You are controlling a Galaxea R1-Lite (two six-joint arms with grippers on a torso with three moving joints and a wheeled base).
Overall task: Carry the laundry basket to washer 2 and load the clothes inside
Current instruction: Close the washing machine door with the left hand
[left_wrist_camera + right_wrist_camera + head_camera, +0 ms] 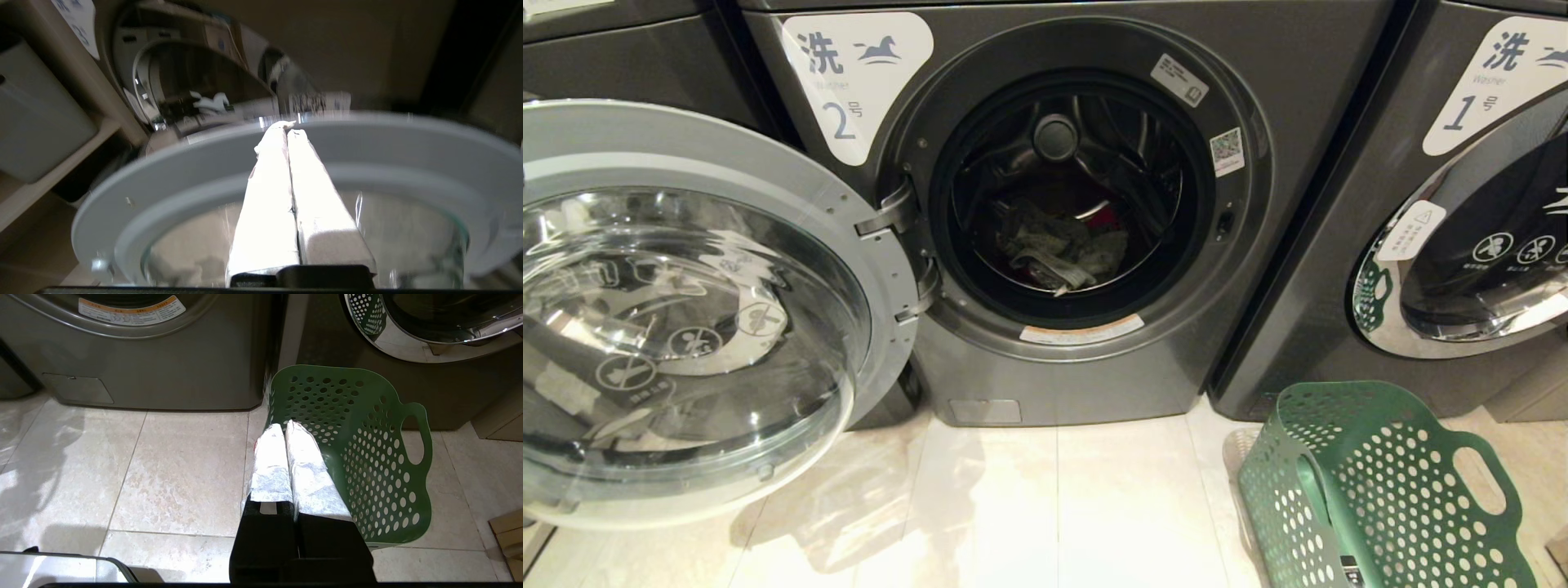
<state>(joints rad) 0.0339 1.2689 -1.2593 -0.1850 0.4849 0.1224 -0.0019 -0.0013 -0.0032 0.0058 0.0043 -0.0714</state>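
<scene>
Our left pincer has its fingers pressed together and pinches nothing. Its tips sit right at the pale grey rim of the open door of washer 2, with the door's glass bowl below and around them; whether the tips touch the rim we cannot tell. Past the door, beyond the tips, lies the front of another machine.

Our right pincer is likewise pressed together and empty, hanging above the floor. The laundry basket stands upright just beside and partly under this pincer, its open mouth turned our way, and we see no cloth in it. Ahead of the tips stands the base of washer 2, with the neighbouring washer 1 further off to the side.

The clothes rest in the drum: a grey patterned piece on top, a bit of red behind it (the yellow garment we cannot make out). So we judge the carrying and the loading done. What seems left is to swing the door shut, which our left pincer looks placed to do.
</scene>
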